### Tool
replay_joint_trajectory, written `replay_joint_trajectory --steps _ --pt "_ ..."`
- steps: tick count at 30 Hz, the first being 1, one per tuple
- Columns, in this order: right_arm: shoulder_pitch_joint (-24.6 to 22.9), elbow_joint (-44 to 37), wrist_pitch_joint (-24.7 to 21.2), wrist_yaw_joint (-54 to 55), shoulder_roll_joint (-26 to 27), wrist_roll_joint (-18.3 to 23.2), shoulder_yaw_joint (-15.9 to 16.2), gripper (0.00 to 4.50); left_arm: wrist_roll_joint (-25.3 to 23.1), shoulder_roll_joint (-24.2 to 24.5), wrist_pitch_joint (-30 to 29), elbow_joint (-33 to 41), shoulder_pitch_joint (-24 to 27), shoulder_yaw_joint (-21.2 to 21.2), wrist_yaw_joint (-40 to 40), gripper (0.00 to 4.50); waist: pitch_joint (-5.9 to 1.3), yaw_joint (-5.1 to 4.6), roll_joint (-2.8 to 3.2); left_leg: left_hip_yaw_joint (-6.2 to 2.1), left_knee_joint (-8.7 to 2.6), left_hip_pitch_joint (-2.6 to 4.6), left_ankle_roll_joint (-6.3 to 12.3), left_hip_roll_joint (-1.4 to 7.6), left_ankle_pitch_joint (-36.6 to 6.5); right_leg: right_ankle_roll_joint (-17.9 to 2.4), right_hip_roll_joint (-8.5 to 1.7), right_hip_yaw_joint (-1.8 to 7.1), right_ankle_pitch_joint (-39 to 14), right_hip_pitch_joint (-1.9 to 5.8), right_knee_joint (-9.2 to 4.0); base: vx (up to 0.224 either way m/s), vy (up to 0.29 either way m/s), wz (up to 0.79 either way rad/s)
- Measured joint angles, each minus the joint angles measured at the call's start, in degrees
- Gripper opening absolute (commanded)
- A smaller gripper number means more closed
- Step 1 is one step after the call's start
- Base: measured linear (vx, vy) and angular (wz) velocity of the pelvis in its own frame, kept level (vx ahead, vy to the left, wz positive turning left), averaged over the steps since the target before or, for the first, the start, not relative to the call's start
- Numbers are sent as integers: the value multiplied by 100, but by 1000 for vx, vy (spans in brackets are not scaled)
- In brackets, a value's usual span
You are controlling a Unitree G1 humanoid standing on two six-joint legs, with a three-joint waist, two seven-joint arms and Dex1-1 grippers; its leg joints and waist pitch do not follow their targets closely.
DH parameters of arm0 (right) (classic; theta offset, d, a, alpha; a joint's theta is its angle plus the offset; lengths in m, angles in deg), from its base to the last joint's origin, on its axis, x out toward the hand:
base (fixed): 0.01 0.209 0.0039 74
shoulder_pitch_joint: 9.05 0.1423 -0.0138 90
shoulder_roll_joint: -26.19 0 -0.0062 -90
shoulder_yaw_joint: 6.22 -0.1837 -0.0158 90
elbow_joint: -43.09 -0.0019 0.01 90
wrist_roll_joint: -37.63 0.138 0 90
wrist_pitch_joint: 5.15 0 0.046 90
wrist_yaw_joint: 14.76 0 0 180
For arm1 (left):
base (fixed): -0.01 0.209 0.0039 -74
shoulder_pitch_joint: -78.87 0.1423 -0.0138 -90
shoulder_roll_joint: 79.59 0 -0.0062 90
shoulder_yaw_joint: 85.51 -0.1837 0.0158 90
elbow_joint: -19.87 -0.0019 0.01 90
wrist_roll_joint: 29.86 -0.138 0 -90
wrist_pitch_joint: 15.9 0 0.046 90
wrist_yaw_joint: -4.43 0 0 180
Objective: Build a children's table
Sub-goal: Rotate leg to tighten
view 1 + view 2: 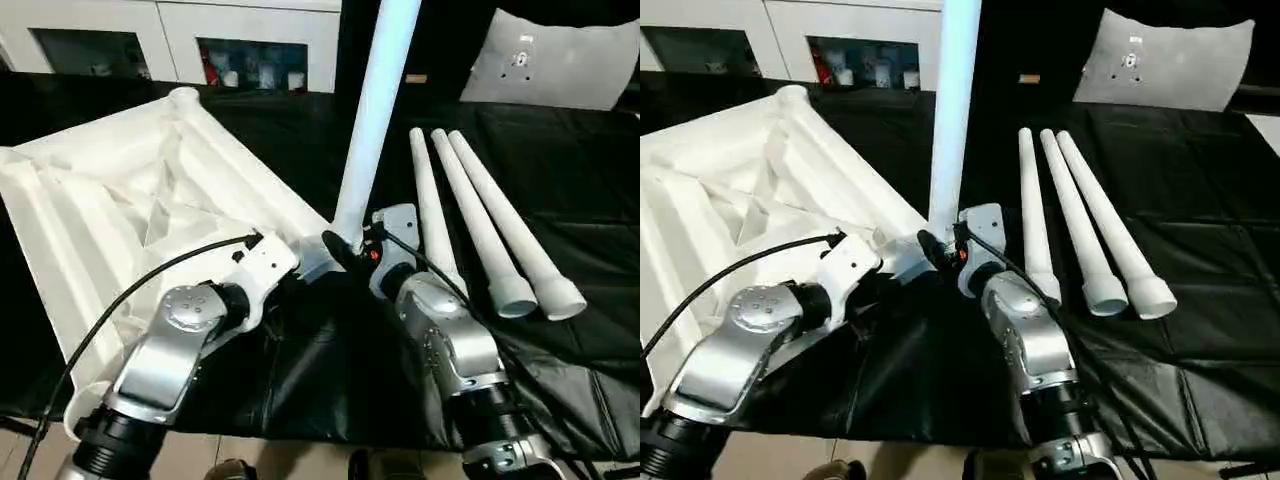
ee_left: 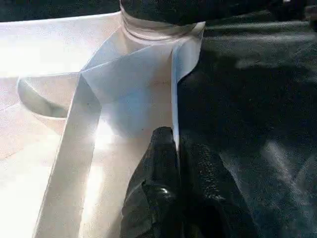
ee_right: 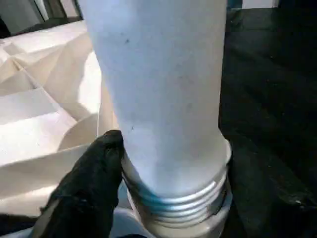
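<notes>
The left gripper (image 2: 171, 163) pinched the tabletop (image 1: 110, 190) rim. The right gripper (image 3: 163, 163) clasped the upright leg (image 1: 372, 120) at its socket on the desk (image 1: 560, 160).

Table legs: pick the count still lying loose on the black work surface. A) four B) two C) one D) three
D: three loose legs lie side by side on the black work surface, right of the fourth leg, which stands upright in a corner socket of the overturned table top.
</notes>
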Motion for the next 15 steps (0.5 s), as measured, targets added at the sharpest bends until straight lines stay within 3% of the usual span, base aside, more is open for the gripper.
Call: replay_joint_trajectory --steps 4,10,12,15 --pt "-13 77 92 -106 -42 13 -11 385 50 103 0 28 -57 -7 70 0 0 6 0 0 -4 -42 0 -1 0 -2 0 -2 1 -32 -2 0 0 0" --pt "-262 -160 236 -864 -510 250 39 425 187 430 212 -75 -172 -56 446 0 0 64 -1 3 -3 -69 2 1 2 -5 0 -5 4 -73 3 0 0 0" --pt "-343 -266 236 -1136 -682 297 48 441 226 561 399 -153 -198 -68 614 0 0 95 -1 4 -2 -77 9 1 7 -5 0 -5 4 -83 5 0 0 0" --pt "-522 -579 268 -1864 -1364 297 215 441 414 1081 1141 -472 -245 -98 1320 0 1 194 -1 12 1 -77 16 1 11 -5 0 -5 5 -83 5 0 0 0"
